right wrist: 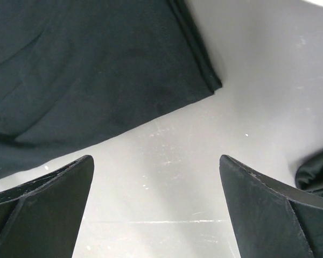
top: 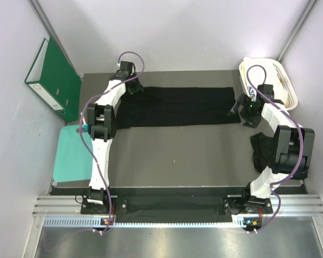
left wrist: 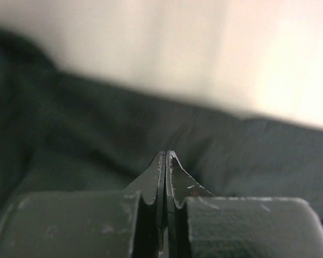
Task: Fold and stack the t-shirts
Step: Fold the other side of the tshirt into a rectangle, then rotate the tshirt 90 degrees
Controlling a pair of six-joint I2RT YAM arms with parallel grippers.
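A black t-shirt (top: 177, 106) lies folded into a long flat strip across the back of the table. My left gripper (top: 132, 87) is at its left far end; in the left wrist view the gripper (left wrist: 166, 154) is shut with nothing showing between the fingers, and the black cloth (left wrist: 97, 140) lies blurred just beyond the tips. My right gripper (top: 236, 109) is at the strip's right end, open and empty. In the right wrist view it (right wrist: 156, 180) hangs over bare table, just short of the shirt's corner (right wrist: 97, 70). A second black t-shirt (top: 261, 150) lies crumpled under the right arm.
A white plastic basket (top: 274, 70) stands at the back right. A green binder (top: 54, 75) leans on the left wall above a teal mat (top: 70, 156). More black cloth (top: 172, 204) hangs at the front edge between the arm bases. A dark cloth edge (right wrist: 318, 173) shows right of the right fingers.
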